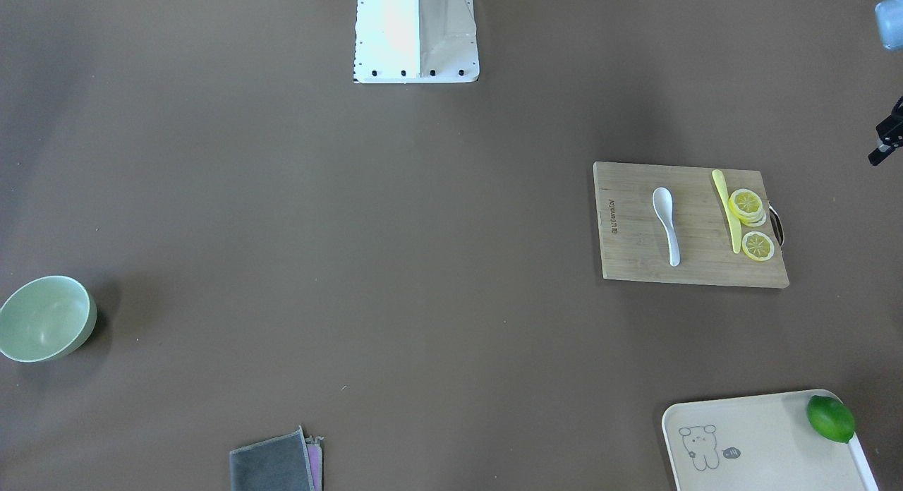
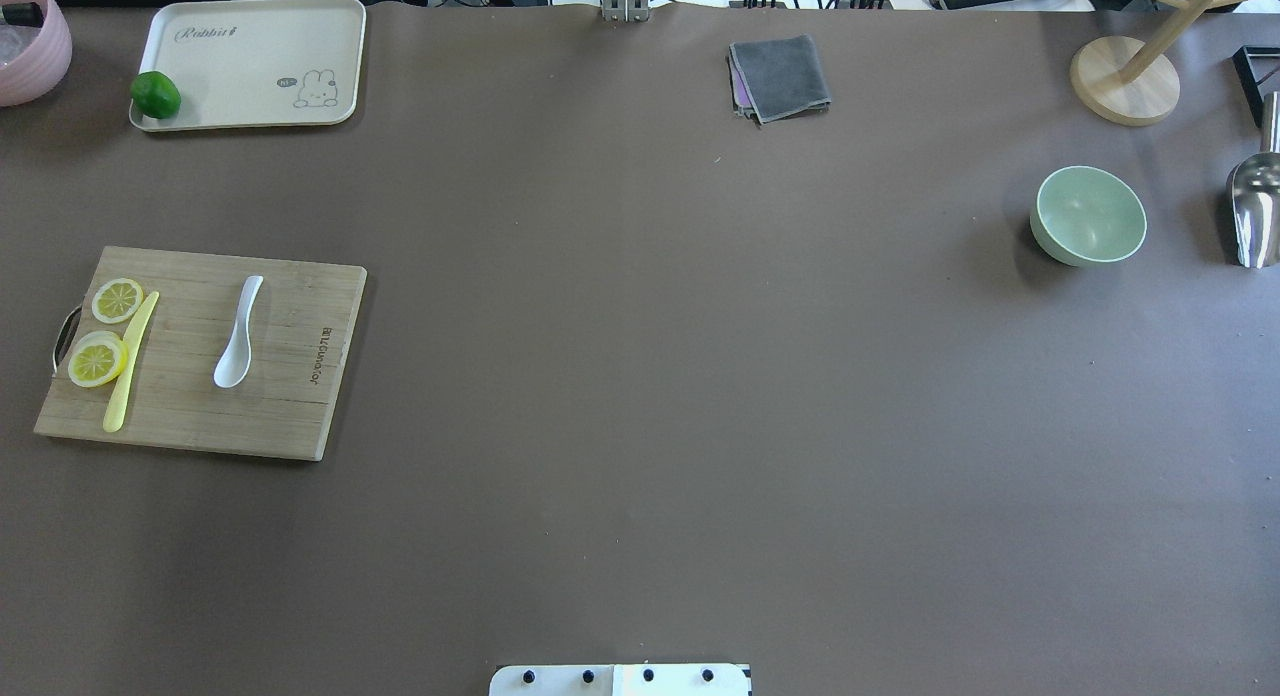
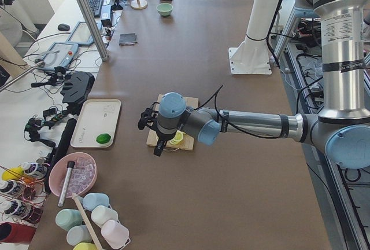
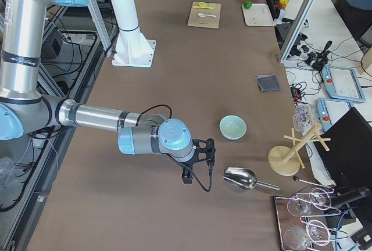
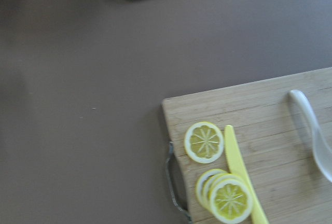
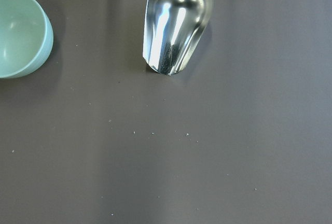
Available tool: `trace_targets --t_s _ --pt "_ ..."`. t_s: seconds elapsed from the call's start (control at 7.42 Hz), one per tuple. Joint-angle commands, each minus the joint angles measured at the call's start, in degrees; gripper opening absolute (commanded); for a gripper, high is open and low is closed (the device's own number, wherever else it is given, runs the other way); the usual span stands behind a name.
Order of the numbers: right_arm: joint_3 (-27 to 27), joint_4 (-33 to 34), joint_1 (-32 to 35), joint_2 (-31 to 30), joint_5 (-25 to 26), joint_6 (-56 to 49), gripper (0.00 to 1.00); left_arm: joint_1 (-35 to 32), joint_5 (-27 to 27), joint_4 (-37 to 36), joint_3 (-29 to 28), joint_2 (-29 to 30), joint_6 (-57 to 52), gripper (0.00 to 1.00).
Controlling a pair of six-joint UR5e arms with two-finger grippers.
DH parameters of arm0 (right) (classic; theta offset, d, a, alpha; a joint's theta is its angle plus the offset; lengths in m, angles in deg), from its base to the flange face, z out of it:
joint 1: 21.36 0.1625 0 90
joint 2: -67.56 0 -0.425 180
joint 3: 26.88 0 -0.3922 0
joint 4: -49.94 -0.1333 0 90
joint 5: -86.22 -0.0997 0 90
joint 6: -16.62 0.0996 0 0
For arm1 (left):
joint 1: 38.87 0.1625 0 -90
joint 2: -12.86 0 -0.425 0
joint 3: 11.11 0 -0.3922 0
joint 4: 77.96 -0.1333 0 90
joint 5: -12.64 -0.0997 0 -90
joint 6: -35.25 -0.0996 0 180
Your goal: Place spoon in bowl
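**Spoon on the board, bowl at the far end**

The brown table point(image 2: 640, 396) carries everything. The left pincer point(image 3: 157, 149) hangs over it at the handle end of the wooden cutting board point(image 2: 290, 376), fingers pointing down. How far it is open cannot be told, and no object shows between its fingers. The right pincer point(image 4: 187, 176) hangs over the table's other end, well apart from the left one, and its opening cannot be told either.

A cream tray point(image 2: 250, 56) lies beyond the left pincer toward the operators' side. The pale green bowl point(image 2: 1088, 216) stands upright near the right pincer, with a metal scoop point(image 2: 1255, 211) beside it. A folded grey cloth point(image 2: 780, 76) lies between the two pincers, at the table's far edge.

The white spoon point(image 2: 238, 336) lies hollow side up on the board. It is on the side of the yellow knife point(image 2: 130, 361) away from the left pincer, and well apart from the bowl. The lemon slices point(image 2: 97, 359) lie touching the knife, nearest that pincer. A lime point(image 2: 156, 94) sits at the tray's corner.
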Motion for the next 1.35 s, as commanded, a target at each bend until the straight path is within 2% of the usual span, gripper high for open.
trace_targets --t_s 0.0,0.13,0.4,0.94,1.21 --pt "-0.40 0.20 -2.46 0.63 4.53 -0.07 1.00 0.08 -2.07 -3.33 0.62 -0.38 -0.61 0.98" --pt "-0.41 0.89 -3.10 0.99 4.83 -0.07 1.00 0.08 -1.81 -3.79 0.02 -0.38 -0.78 0.98" --pt "-0.06 2.29 -4.59 2.56 4.92 0.11 1.00 -0.10 0.73 -13.05 3.51 -0.20 -1.21 0.98" --pt "-0.06 3.97 -5.21 3.98 5.19 0.20 1.00 -0.27 1.70 -16.45 3.97 -0.20 -1.39 0.98" --pt "-0.06 3.80 -5.21 3.63 4.49 0.37 1.00 -1.23 3.45 -17.24 4.23 -2.12 -5.77 0.98"
